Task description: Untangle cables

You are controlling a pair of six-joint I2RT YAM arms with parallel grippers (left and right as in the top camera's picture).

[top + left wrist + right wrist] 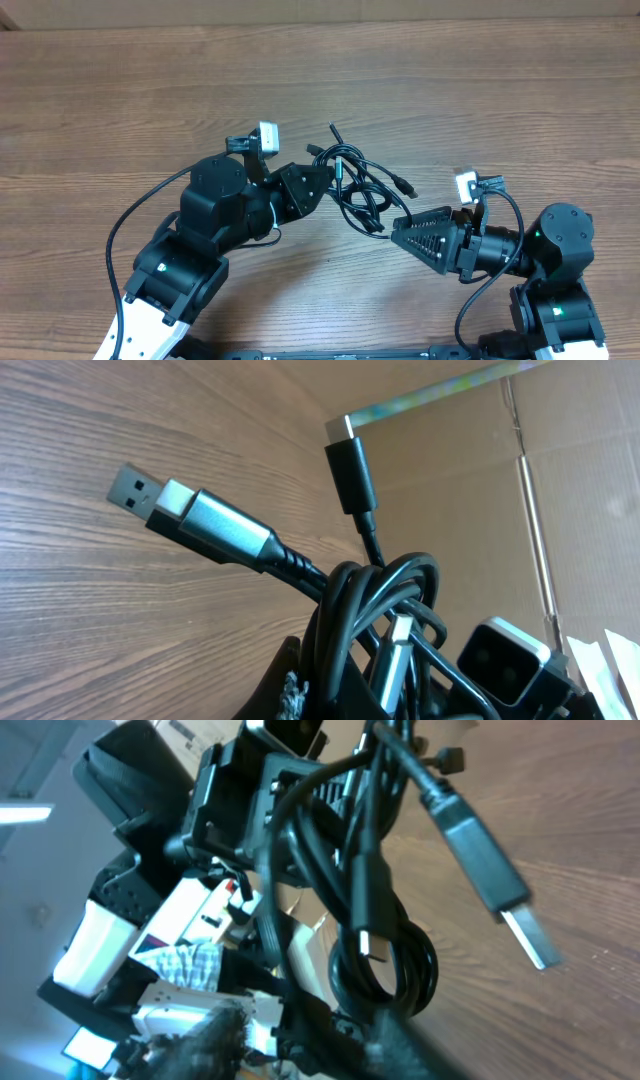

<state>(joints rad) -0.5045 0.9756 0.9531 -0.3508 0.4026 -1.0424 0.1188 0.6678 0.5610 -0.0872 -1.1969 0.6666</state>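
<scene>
A knot of thin black cables hangs between my two grippers over the wooden table. My left gripper is shut on the left side of the bundle. In the left wrist view the cables rise from the jaws, with a grey USB plug and a smaller black plug sticking out. My right gripper is closing on the bundle's lower right loop. In the right wrist view the coil sits at the jaws, and a dark USB plug juts right.
The wooden table runs all around. A cardboard wall stands at the far edge. Thicker black arm wires loop beside each arm. Small white camera modules sit on the wrists.
</scene>
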